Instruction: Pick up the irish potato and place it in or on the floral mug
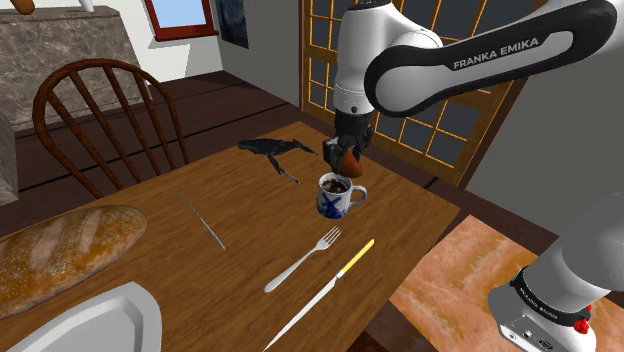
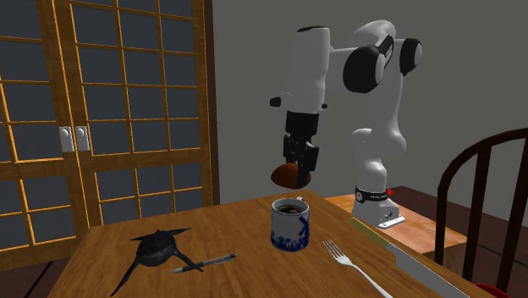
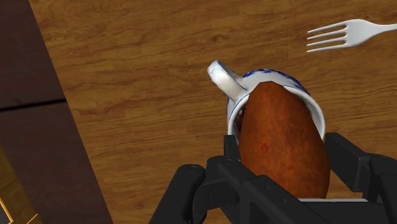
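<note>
The brown potato (image 2: 290, 175) is being gripped between the two black fingers of the hand (image 2: 300, 169), which are being kept clenched against its sides, as the wrist view is showing (image 3: 283, 137). It is being held in the air, clear of the worktop (image 1: 250, 215) and just above the blue-and-white floral mug (image 2: 290, 224), with a gap between potato and rim.

The mug is standing upright near the worktop's edge on the stand's side. A fork (image 2: 355, 267) is lying just beside it, towards the same edge, and a pen (image 2: 206, 262) and a dark whale-like figure (image 2: 156, 245) are lying farther in, towards the opposite edge.

The step in hand is being judged as the placing: the picking up is done, and the potato is being lined up over the opening. The next move is being judged to call for a straight lowering. The potato looks nearly as wide as the mouth, so it should be centred before the fingers are released.
</note>
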